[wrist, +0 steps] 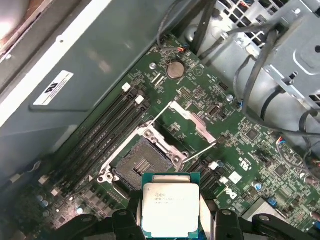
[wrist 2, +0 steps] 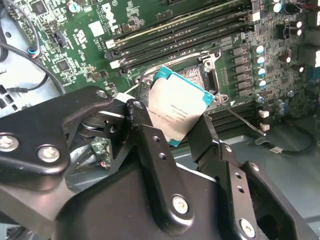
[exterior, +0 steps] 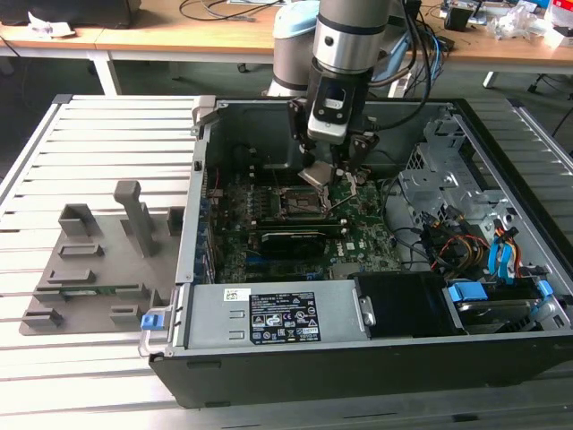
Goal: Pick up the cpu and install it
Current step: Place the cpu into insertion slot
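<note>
The claw (wrist 2: 171, 116) grips the cpu (wrist 2: 182, 100) by its edges, above the open socket (wrist 2: 192, 75) at mid-frame in the second wrist view. The chip looks turned against the socket, so seating it like that could bend pins.

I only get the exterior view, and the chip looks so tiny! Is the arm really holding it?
Observer: Yes. In the first wrist view the pincer is shut on the cpu, gripping two opposite edges.
Operator: Is it in its hole yet?
Observer: No. The socket sits open and empty, and the cpu is not seated in it.
Operator: Which side can you see?
Observer: Its silver top, with a thin green edge around it.
</note>
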Robot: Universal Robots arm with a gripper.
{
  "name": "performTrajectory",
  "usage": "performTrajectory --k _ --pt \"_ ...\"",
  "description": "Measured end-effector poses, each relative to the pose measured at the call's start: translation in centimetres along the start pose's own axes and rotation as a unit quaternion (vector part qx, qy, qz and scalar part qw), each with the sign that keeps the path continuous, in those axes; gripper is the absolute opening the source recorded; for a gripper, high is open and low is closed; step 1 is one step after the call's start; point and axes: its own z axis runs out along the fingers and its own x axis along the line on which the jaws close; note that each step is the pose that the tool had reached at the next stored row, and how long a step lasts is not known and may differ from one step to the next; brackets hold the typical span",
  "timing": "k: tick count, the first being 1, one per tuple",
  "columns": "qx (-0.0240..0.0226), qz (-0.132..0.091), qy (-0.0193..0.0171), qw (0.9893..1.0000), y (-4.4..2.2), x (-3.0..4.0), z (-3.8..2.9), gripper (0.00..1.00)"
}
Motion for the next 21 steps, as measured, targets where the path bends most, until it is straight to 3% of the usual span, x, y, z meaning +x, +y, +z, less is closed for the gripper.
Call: performTrajectory --k 5,9,15,19,21 --pt "0.0 0.033 0.0013 0.9995 0.0 0.0 0.01 0.55" --pt "0.0001 0.061 0.0024 0.9982 0.0 0.0 0.02 0.55" --pt "0.0002 0.103 0.0042 0.9947 0.0 0.0 0.05 0.55" --pt "0.0004 0.132 0.0051 0.9912 0.0 0.0 0.06 0.55" --pt "0.0007 0.157 0.0057 0.9876 0.0 0.0 0.07 0.55"
